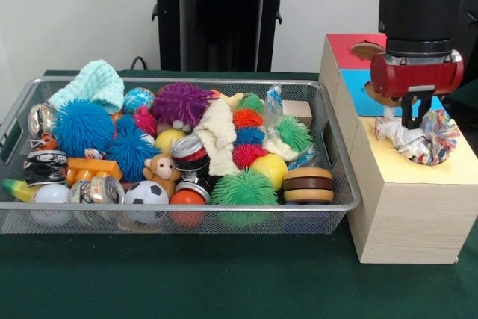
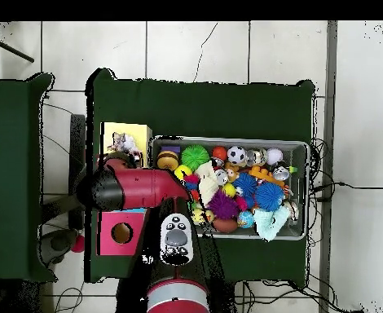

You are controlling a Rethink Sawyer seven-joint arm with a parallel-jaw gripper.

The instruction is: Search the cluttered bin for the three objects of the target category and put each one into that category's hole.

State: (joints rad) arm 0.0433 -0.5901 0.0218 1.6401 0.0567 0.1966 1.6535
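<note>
Rope toy (image 1: 418,138), a knotted bundle of white and multicoloured strands with frayed ends, lies on the yellow surround (image 1: 414,163) atop the pale wood-grain box (image 1: 407,218), covering the place where the hole would be; the hole itself cannot be seen beneath it. The gripper (image 1: 415,119) comes straight down from the red and black arm (image 1: 418,28) and its dark fingers reach into the top of the toy; they are closed, not standing apart. In the overhead view the toy (image 2: 123,144) shows on the yellow panel just at twelve o'clock of the arm's red housing (image 2: 142,187); the gripper is hidden under that housing.

From the toy in the front view, the blue surround (image 1: 357,89) lies toward eleven o'clock and the red surround (image 1: 349,48) beyond it, with a round cut-out (image 1: 367,50) partly showing.

The wire mesh bin (image 1: 340,156) stands at nine o'clock of the box, close beside it, crowded with clutter; a green spiky ball (image 1: 244,188) and a small football (image 1: 146,193) sit near its front rim; a purple spiky ball (image 1: 183,102) and a mint knitted cloth (image 1: 93,84) lie toward the back; a brown and yellow yo-yo (image 1: 308,184) sits in the corner nearest the box.
</note>
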